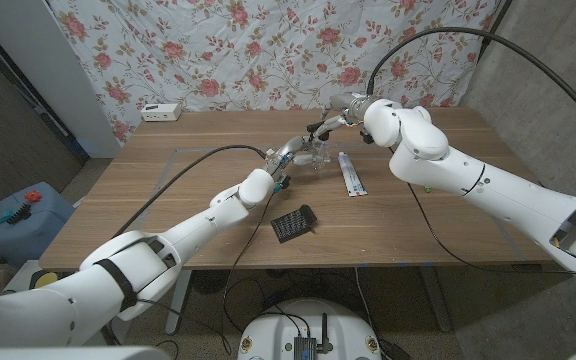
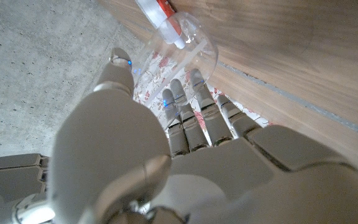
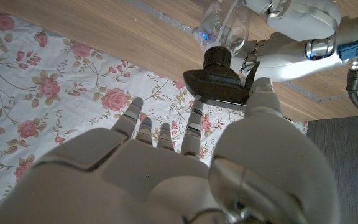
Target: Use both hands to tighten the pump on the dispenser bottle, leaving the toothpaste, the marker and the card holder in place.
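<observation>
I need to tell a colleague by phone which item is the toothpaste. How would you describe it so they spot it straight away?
Start at the wooden table and find the clear dispenser bottle that the left hand grips near the middle. Just to the bottle's right lies the toothpaste, a flat white tube. Unlike the black card holder nearer the front edge, it is long, pale and narrow.

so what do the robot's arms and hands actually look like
Both arms are glossy white rounded shells with black seams and bands at the joints. Black cables run along them. The left hand and right hand are grey-silver metal with segmented fingers; small blue lights glow near the left fingertips.
</observation>
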`<action>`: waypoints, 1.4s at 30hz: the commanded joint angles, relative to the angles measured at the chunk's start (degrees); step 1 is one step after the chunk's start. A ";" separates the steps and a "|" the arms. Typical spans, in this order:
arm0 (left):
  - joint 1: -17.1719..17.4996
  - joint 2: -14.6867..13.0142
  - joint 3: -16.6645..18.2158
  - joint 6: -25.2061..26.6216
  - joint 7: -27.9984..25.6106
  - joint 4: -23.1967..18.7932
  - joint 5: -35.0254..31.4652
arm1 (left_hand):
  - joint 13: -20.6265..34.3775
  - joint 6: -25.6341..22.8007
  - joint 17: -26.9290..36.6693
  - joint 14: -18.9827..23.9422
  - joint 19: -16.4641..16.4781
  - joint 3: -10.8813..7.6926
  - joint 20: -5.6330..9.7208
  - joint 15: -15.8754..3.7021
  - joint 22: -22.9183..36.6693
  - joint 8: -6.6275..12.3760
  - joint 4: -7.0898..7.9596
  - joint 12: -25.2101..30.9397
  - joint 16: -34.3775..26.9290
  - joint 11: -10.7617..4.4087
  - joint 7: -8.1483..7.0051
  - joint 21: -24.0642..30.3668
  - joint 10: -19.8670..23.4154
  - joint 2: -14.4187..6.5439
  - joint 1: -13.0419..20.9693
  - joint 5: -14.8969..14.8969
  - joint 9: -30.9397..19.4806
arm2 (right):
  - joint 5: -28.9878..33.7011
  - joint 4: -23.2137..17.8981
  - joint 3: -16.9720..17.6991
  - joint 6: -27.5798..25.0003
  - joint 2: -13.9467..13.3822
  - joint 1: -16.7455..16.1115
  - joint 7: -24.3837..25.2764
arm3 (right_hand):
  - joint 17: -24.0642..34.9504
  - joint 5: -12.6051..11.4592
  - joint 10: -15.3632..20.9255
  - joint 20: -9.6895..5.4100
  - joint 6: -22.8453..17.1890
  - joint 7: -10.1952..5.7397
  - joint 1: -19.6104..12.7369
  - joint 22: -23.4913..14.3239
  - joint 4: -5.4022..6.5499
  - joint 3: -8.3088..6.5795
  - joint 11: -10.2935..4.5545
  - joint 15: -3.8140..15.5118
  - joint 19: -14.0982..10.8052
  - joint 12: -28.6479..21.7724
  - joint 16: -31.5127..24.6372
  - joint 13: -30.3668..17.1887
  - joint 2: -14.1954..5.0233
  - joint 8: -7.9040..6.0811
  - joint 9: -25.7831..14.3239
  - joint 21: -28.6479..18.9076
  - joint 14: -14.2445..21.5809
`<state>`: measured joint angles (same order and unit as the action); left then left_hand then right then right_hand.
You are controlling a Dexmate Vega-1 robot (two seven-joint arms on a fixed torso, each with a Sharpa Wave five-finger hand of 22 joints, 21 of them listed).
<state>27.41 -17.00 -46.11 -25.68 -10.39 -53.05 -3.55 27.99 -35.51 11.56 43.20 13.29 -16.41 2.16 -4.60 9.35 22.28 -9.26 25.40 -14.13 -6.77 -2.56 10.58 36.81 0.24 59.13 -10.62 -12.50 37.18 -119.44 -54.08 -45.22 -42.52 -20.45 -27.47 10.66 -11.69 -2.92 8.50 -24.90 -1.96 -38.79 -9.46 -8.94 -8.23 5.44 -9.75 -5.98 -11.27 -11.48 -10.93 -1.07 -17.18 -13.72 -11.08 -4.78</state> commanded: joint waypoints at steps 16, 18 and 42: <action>1.64 -0.89 0.43 2.21 0.02 -3.55 -0.33 | 0.46 -7.69 0.24 0.65 -0.36 -1.81 5.40 -5.67 0.10 0.58 1.10 0.08 0.27 -2.28 -1.11 -0.09 2.93 -5.41 -1.46 -0.24 -0.14 | 11.51 -0.57 -0.89 -3.30 1.88 -1.24 -6.56 | 0.09 0.01 2.74 -0.37 -5.42 -0.16 -1.24 -0.15 -0.28 -1.22 -0.13 0.42 -1.30 -0.74 -0.43 -0.11 0.65 -3.06 -1.15 -0.11 1.91; 1.56 -0.77 0.40 2.15 0.09 -3.31 -0.29 | 0.48 -7.65 0.27 0.66 -0.35 -1.81 5.38 -5.66 0.10 0.57 1.13 0.08 0.27 -2.28 -1.17 -0.09 3.01 -5.44 -1.52 -0.23 -0.13 | 11.75 -0.49 -0.52 -2.87 2.05 -1.60 -6.42 | 0.10 0.07 3.23 -0.46 -6.69 -0.35 -1.34 -0.15 -0.25 -1.34 -0.23 0.59 -1.60 -0.78 -0.55 -0.11 0.79 -3.76 -1.39 -0.13 2.47; 0.24 0.28 -0.13 1.29 0.65 -0.67 -0.15 | 0.76 -7.69 0.30 0.69 -0.42 -2.16 5.37 -5.69 0.10 0.67 1.02 -0.28 0.49 -2.11 -1.20 -0.10 3.11 -5.67 -1.69 -0.28 -0.07 | 13.73 2.32 1.49 -1.10 4.94 -3.36 -6.48 | 0.25 0.31 7.52 -1.32 -13.10 -1.33 -1.73 -0.16 0.08 -2.20 -1.00 1.57 -3.47 -1.38 -0.92 -0.13 1.19 -7.64 -2.80 -0.23 5.03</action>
<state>28.14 -16.99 -45.99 -24.13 -10.03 -54.42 -3.79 28.64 -35.52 11.60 43.50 13.29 -16.73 2.16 -4.71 9.35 22.73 -9.58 25.02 -13.76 -6.74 -2.55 10.58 37.21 0.24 59.13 -10.60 -12.52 50.06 -118.07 -53.36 -46.64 -38.64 -23.09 -33.83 10.81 -11.41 3.72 7.36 -36.91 -3.28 -40.20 -9.46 -8.98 -10.08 4.49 -8.08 -8.56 -12.15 -12.10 -10.94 0.05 -24.18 -16.12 -11.08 -0.48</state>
